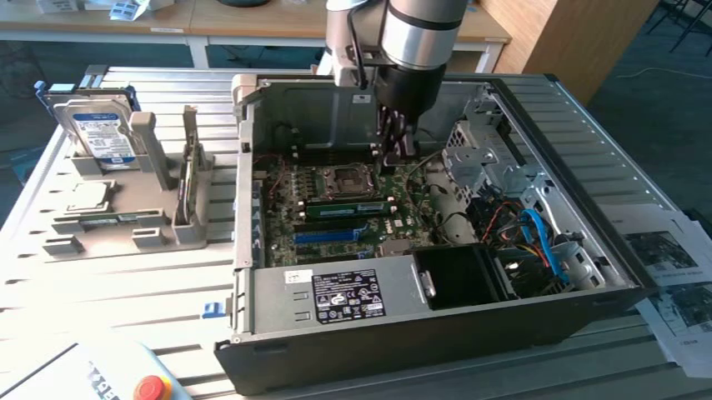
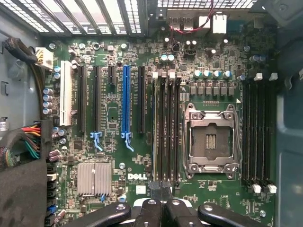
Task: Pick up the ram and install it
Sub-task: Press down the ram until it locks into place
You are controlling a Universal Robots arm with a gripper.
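Note:
A thin green ram (image 1: 345, 208) stands on edge in a motherboard slot beside the CPU socket (image 1: 345, 179). In the wrist view the ram (image 2: 154, 132) shows edge-on as a pale line in the outermost of the black slots next to the socket. My gripper (image 1: 398, 158) reaches down into the open computer case, close above one end of that strip. Its black fingers (image 2: 161, 203) are shut together with nothing visible between them. Whether they touch the ram I cannot tell.
The case walls (image 1: 250, 167) and the drive cage (image 1: 489, 158) hem in the motherboard, with the power supply (image 1: 345, 296) at the near side and loose cables (image 1: 534, 233) beside it. A long blue slot (image 2: 126, 99) lies nearby. A grey rack with a hard drive (image 1: 100, 133) stands at the exterior view's left.

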